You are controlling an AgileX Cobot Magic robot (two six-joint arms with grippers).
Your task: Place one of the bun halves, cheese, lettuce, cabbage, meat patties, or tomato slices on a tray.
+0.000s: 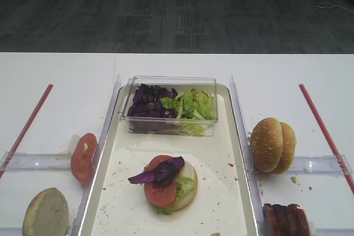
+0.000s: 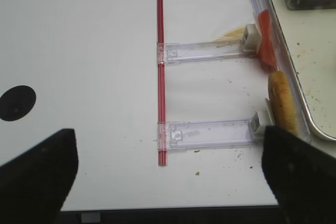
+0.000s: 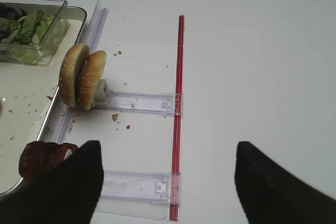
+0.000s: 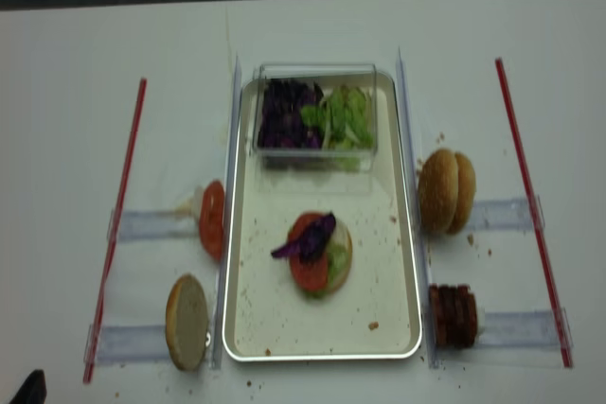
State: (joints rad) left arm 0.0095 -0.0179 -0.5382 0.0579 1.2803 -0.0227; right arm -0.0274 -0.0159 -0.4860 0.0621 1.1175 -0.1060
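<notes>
Cabbage (image 1: 159,171) lying atop tomato (image 1: 161,190) and bun stack mid-tray (image 1: 229,203), well apart from both claws. Left claw (image 2: 168,179) spread wide over bare white tabletop (image 2: 79,51), holding nothing. Right claw (image 3: 165,182) likewise wide, empty. Dark carpet (image 1: 177,9) beyond.

Only the fingers of the two grippers show. The right gripper (image 3: 165,182) has two broad, matte black fingers (image 3: 63,187) with rounded tips and plain surfaces. The left gripper (image 2: 168,174) has the same blunt black fingers (image 2: 39,174), unmarked, with no cables or screws visible.
</notes>
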